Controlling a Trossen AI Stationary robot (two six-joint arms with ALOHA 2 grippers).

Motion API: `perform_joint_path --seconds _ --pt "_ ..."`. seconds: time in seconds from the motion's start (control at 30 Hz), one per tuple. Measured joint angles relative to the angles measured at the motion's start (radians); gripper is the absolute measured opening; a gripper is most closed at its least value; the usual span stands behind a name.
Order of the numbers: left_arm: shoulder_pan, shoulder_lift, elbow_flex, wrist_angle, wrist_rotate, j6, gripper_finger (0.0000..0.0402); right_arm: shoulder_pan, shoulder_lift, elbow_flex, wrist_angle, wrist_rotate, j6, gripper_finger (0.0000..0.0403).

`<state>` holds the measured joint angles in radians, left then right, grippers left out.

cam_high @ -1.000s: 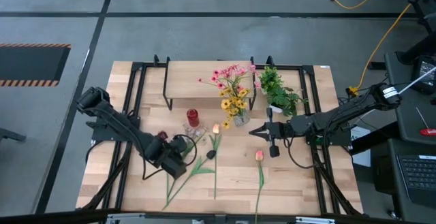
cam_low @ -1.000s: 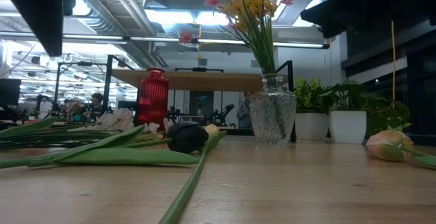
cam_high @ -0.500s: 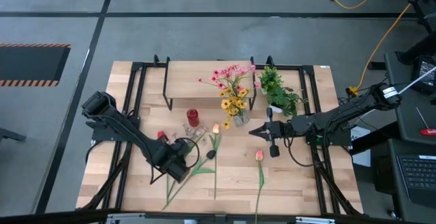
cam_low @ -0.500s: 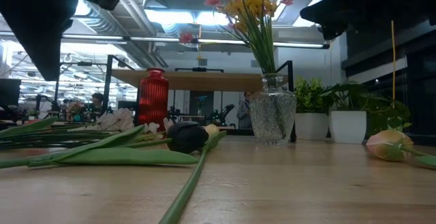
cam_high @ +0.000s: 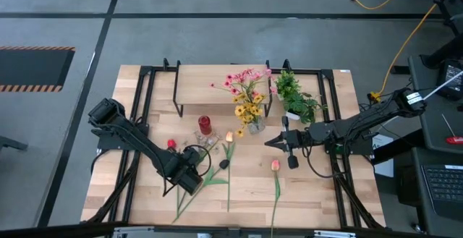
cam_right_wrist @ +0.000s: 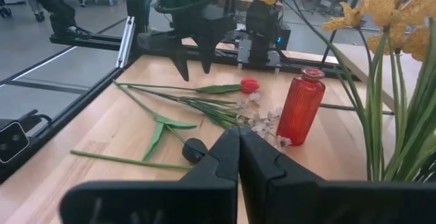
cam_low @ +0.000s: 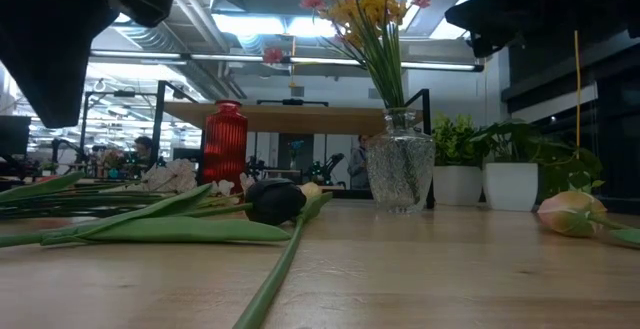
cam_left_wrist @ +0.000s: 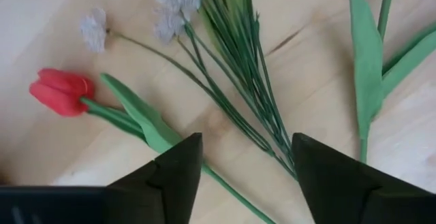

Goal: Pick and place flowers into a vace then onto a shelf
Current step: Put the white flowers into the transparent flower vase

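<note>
The left gripper hangs low over the front-left part of the table, its two dark fingers spread wide apart with nothing between them. Directly beneath the gap lies a bundle of thin green stems on the wood; a red tulip lies just beside one finger, its stem running under that finger's tip, and small white blossoms sit at the far end of the bundle, ahead of the fingers. A broad green leaf lies off to the other finger's side. The right gripper hovers right of centre, its fingers pressed together and holding nothing. Ahead of it stand a red ribbed bottle and, near its side, the stems of the yellow and pink flowers already standing in the clear glass vase. A dark tulip lies on the table just ahead of its tips, and a peach tulip lies close below it in the high view. The shelf stands beyond the vase, at the table's far edge, with a potted green plant beside it.
</note>
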<state>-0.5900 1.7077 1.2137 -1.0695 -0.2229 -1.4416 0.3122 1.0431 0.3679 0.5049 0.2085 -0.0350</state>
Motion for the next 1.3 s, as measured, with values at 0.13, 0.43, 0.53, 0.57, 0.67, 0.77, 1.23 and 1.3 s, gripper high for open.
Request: perform_joint_path --seconds 0.13,0.43,0.53,0.57,0.67,0.77,1.23,1.3 --pt "0.000 0.000 0.000 0.002 0.006 -0.014 0.0233 0.000 0.000 0.000 0.000 0.000 -0.019 0.0013" --pt "-0.004 0.000 0.000 0.004 -0.048 -0.014 0.0229 0.000 0.000 0.000 -0.001 0.000 -0.023 0.0007" --pt "-0.005 0.000 0.000 0.027 -0.044 -0.029 0.0229 0.000 0.000 0.000 -0.001 0.000 -0.023 0.0005" --pt "-0.005 0.000 0.000 0.040 -0.040 -0.030 0.0229 0.000 0.000 0.000 -0.001 0.000 -0.023 0.0006" --pt "-0.010 0.000 0.000 0.079 -0.037 -0.030 0.0231 0.000 0.000 0.000 -0.001 0.000 -0.022 0.0011" --pt "-0.013 0.001 0.000 0.089 -0.039 -0.032 0.0231 0.000 0.000 0.000 -0.001 0.000 -0.022 0.0015" --pt "-0.020 0.003 -0.098 0.190 -0.027 -0.091 0.0228 0.000 0.000 0.000 -0.008 -0.001 -0.022 0.0008" --pt "-0.020 0.003 -0.113 0.212 -0.014 -0.091 0.0228 0.000 0.000 0.000 -0.010 -0.001 -0.019 0.0013"
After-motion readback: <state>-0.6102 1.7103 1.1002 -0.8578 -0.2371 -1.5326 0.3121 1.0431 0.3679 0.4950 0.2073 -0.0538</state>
